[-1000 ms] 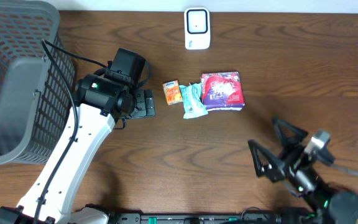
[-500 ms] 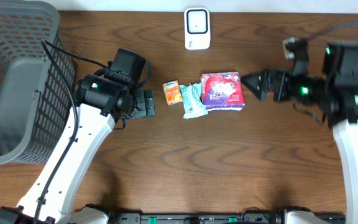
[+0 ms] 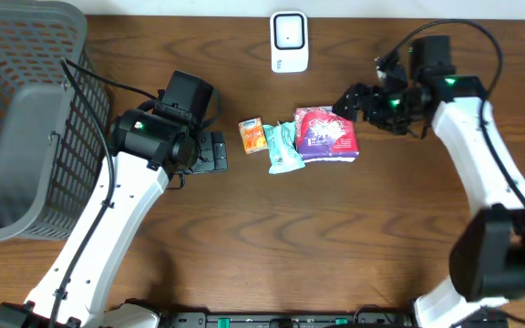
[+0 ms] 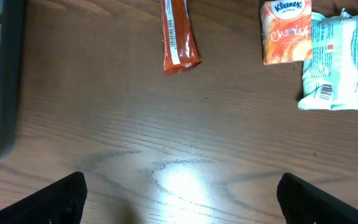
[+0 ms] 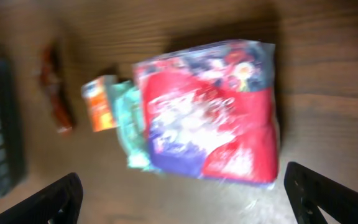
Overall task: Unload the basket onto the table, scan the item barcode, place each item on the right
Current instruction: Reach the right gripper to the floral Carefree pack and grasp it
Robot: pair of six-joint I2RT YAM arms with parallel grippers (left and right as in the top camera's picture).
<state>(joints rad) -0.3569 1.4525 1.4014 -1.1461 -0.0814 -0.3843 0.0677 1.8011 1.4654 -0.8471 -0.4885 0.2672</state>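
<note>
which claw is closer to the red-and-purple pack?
Right. The right claw is open just right of the red-and-purple pack; the left claw, also open, is on the other side, past the teal pack and orange Kleenex packet.

Soft light is falling from above on the desk (image 3: 272, 237), leaving the overhead view sharp, shadows faint. A white glare is shining off the wood in the left wrist view. Motion blur is smearing the right wrist view, softening the red packet (image 5: 216, 118).
</note>
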